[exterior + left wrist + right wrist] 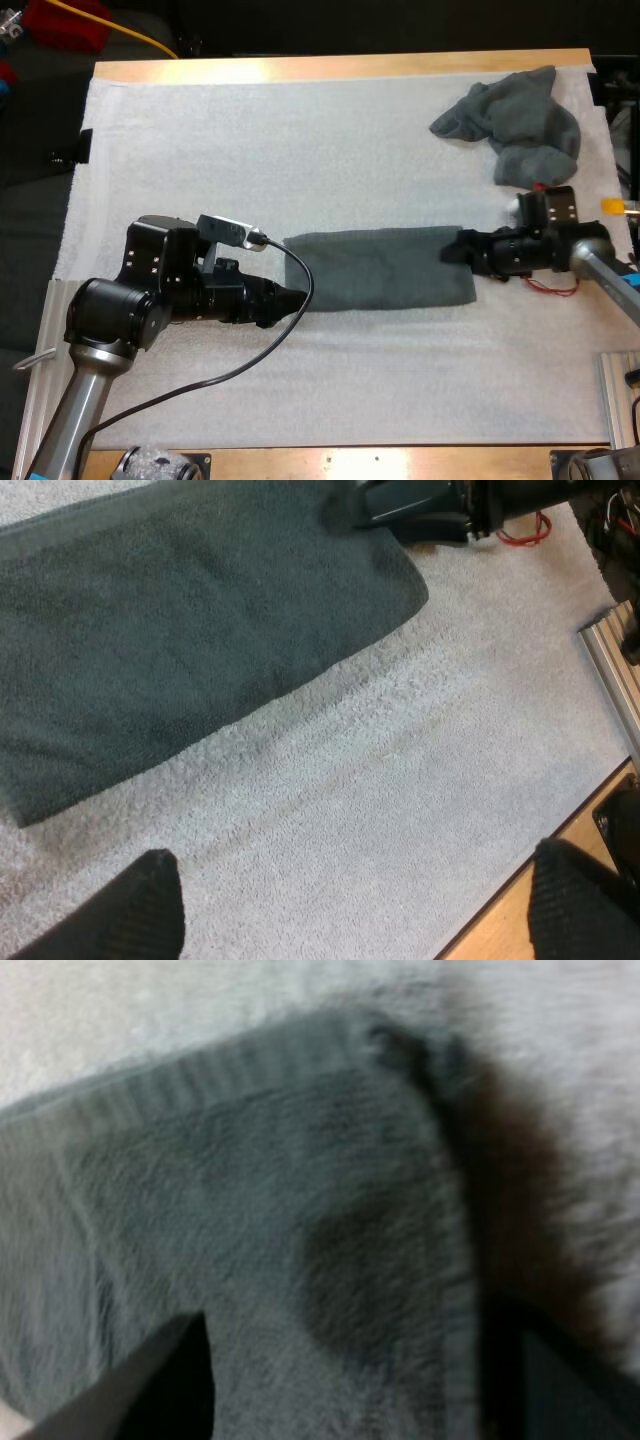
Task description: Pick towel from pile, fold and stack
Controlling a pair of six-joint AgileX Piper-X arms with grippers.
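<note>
Wooden table (330, 68) carried the white mat (200, 150). The mat was the only thing holding anything: two towels, well apart. Folded towel (385, 268), dark grey-green, lay flat as a long strip just off mat centre toward 3 o'clock, long axis running 9 to 3. Crumpled towel (515, 115) sat bunched at about 1 o'clock, near the mat's far edge; I couldn't tell if it was one piece or more.

Left gripper (295, 300) was at the strip's 9 o'clock end, high over the mat. Its fingers (150, 905) stood wide apart, clear of the cloth, holding nothing. Right gripper (455, 250) was at the 3 o'clock end, over a corner. Its fingers (165, 1380) were also spread wide, with the towel flat under and between them, not pinched as far as I could see.

Handling, my read: light, soft, limp cloth, nothing fragile. It would sag and fall open if lifted from one point. The fuzzy pile should grip well, so slip was unlikely, though it could drag on the mat. Best hold: pinch all layers at the end corners, one gripper per end, then bring the 3 o'clock end over to 9 for the next fold.
</note>
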